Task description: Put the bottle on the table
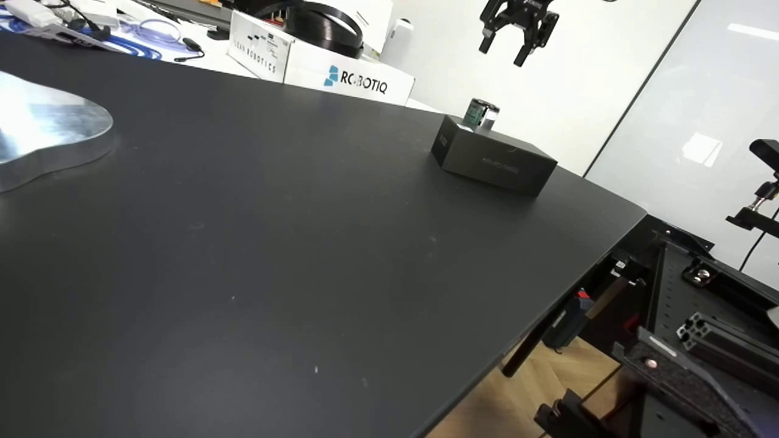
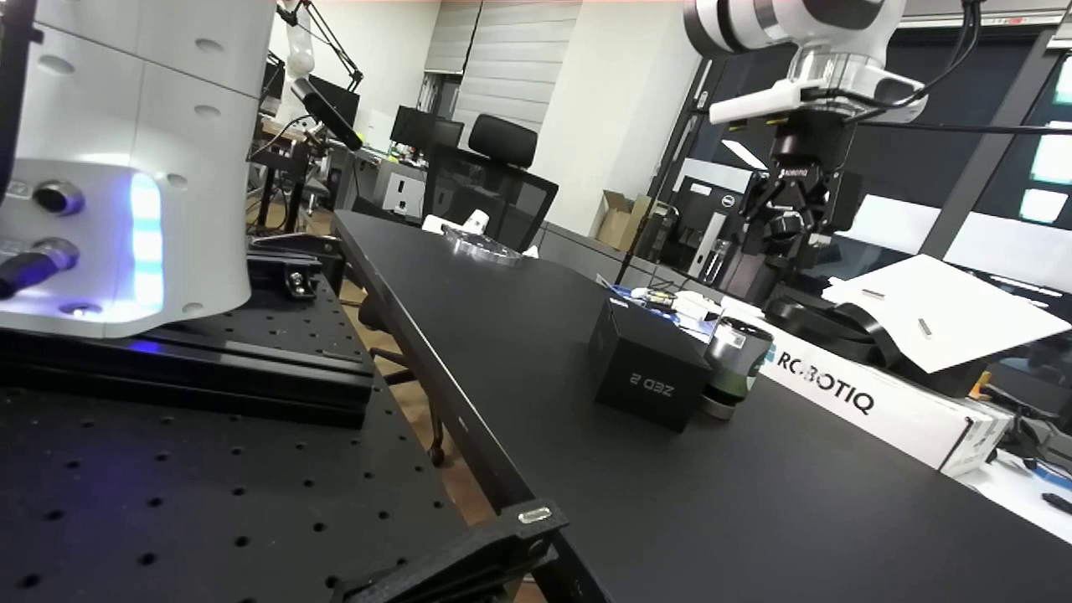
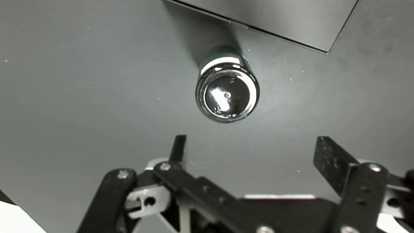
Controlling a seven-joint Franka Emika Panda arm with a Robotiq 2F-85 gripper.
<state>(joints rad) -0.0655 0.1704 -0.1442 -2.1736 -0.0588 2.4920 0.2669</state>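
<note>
Looking like post-release: gripper [image 3: 252, 136] spread wide, empty, above bottle [image 3: 227, 92]. Next: back away.

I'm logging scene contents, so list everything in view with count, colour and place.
table: one, black, mid-scene
ZED box: one, black, on the table
bottle: one, green and silvery, on the table beside the ZED box
shiny slab: one, silvery, on the table
Robotiq box: one, white, beside the table
cables: several, blue, near the Robotiq box
chair: at least one, black, background
cardboard box: one, brown, background
monitors: several, black, background
platform: one, black, beside the table
robot arm: one, white, on the platform
gripper: one, black, open, above the table
</note>
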